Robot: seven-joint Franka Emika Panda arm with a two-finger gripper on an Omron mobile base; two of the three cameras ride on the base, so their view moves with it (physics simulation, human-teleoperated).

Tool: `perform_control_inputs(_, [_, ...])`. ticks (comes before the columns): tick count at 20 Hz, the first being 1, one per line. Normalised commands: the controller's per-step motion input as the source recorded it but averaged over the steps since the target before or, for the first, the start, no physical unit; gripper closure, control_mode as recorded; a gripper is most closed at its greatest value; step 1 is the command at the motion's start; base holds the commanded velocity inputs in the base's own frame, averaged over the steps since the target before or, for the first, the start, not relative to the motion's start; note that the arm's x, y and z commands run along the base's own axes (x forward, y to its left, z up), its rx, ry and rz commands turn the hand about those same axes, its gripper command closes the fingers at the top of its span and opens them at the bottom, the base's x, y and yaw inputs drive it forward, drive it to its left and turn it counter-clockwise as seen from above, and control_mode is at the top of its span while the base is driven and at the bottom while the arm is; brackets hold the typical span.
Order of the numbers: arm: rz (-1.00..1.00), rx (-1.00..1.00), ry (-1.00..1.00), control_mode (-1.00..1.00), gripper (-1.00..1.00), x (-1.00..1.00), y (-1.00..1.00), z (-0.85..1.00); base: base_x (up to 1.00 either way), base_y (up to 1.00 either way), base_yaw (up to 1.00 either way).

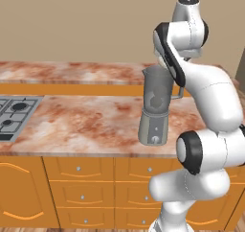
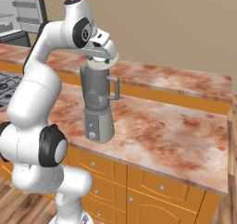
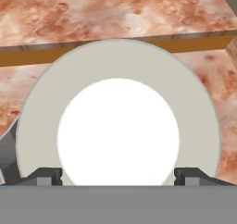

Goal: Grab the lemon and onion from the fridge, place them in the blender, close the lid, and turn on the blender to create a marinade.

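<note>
Both fingers (image 3: 46,176) of the tool (image 3: 118,177) grip the lid (image 3: 118,126) by its knob just above the blender (image 2: 98,105), arm bent downward.

No text, label, brand, number or sign can be read on anything in these views.

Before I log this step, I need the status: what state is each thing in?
lid: held just above the jar's mouth, not yet seated.
blender: upright on the counter, something inside, too blurred to name.
hand: closed on the lid's knob.
drawers: shut.
fridge: open, shelves showing.
</note>
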Motion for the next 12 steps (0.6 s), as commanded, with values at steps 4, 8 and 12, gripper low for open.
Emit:
perform_control_inputs(4, [0.01,0.08,0.01,-1.00,1.00,0.11,0.34,-0.01,0.00,0.00,0.00])
perform_control_inputs(8, [0.00,0.16,0.08,-1.00,1.00,0.40,0.33,-0.10,0.00,0.00,0.00])
perform_control_inputs(12, [0.00,0.09,0.06,-1.00,1.00,0.33,0.26,-0.09,0.00,0.00,0.00])
